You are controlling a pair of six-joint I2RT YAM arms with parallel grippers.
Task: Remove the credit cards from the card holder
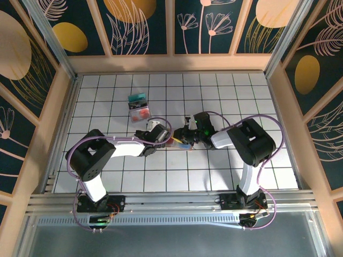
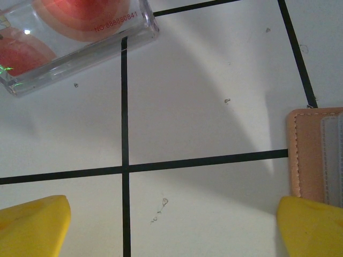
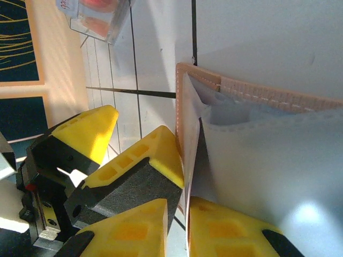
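The card holder (image 3: pixel 257 144) lies open on the tiles with its pinkish-brown cover and grey-blue pockets showing. My right gripper (image 3: pixel 185 230) is still part open around the thin cover flap at its left edge. My left gripper (image 2: pixel 171 227) is open wide over bare tile, and the card holder (image 2: pixel 311 155) lies just ahead of its right fingertip. From above, both grippers meet at the card holder (image 1: pixel 175 142), the left gripper (image 1: pixel 162 137) to its left and the right gripper (image 1: pixel 185 137) to its right. A clear plastic box with red round shapes lies on the tiles behind, with a teal piece at its far end.
The clear plastic box (image 2: pixel 69 37) lies close ahead of the left gripper, to its left. The left gripper's yellow fingers (image 3: pixel 88 134) crowd the holder's left side in the right wrist view. Wooden walls (image 1: pixel 63 107) ring the white tiled floor (image 1: pixel 225 176).
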